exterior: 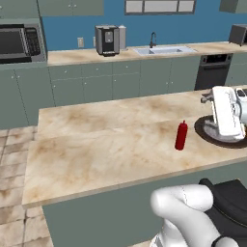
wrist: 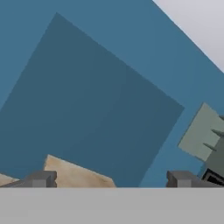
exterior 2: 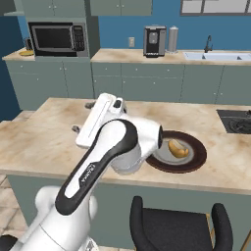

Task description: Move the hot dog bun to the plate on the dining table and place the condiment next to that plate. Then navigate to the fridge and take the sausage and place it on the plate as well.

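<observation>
- Left base view: the dining table [exterior: 96, 144] has wide bare stone toward its left end. The condiment [exterior: 181, 135] stands upright, cap up, near the right end, just left of the plate [exterior: 205, 131], not touching it.
- Right base view: the plate [exterior 2: 193, 162] sits close to the table's near edge; the hot dog bun [exterior 2: 177, 149] lies in it, curved, long axis slanting from upper left to lower right.
- Hand view: the gripper [wrist: 109, 179] has its fingertips [wrist: 41, 178] spread wide apart, holding nothing, aimed at a blue wall.
</observation>
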